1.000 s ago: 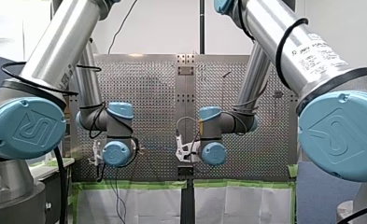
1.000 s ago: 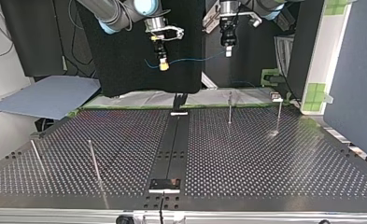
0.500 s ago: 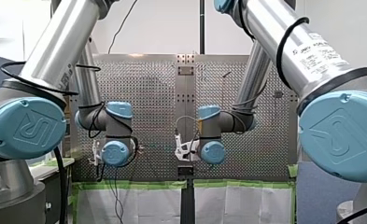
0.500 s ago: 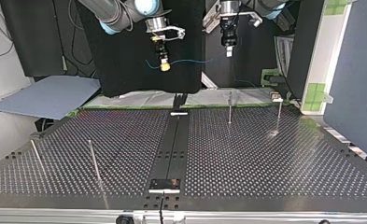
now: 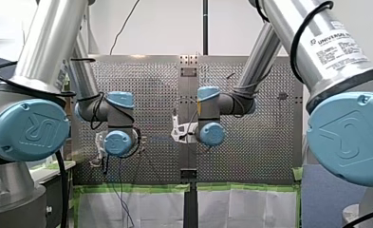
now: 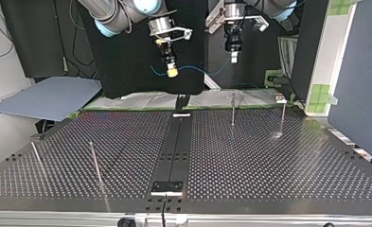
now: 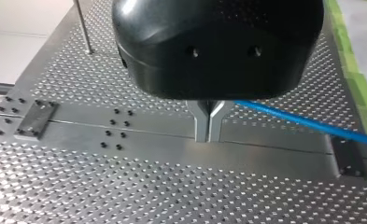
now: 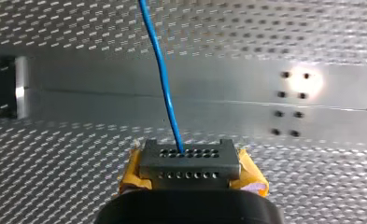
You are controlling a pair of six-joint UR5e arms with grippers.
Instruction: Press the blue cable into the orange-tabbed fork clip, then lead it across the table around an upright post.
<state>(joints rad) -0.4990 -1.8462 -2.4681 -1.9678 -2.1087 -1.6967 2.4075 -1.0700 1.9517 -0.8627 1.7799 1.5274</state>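
The blue cable [image 6: 198, 69] hangs in a shallow sag between my two grippers, high above the far end of the perforated table [image 6: 269, 161]. In the top view my right gripper [image 6: 172, 71], with yellow pads, holds one end and my left gripper [image 6: 233, 57] the other. In the left wrist view the metal fingers [image 7: 202, 126] of my left gripper [image 7: 208, 137] are shut on the cable [image 7: 307, 123], which runs off to one side. My right gripper [image 8: 188, 161] is shut on the cable [image 8: 165, 79], which leads straight ahead. No orange-tabbed clip shows clearly.
Thin upright posts stand at the top view's far right [image 6: 233, 109] [image 6: 283, 117] and near left [image 6: 95, 164]. A dark rail [image 6: 174, 151] runs down the table's middle, with a black fixture [image 6: 181, 102] at its far end. A grey sheet [image 6: 46, 97] lies beyond the left corner.
Both grippers have come a little lower and to the right in the top view, carrying the cable, which now sags more. In the front view my right wrist has risen and shifted left.
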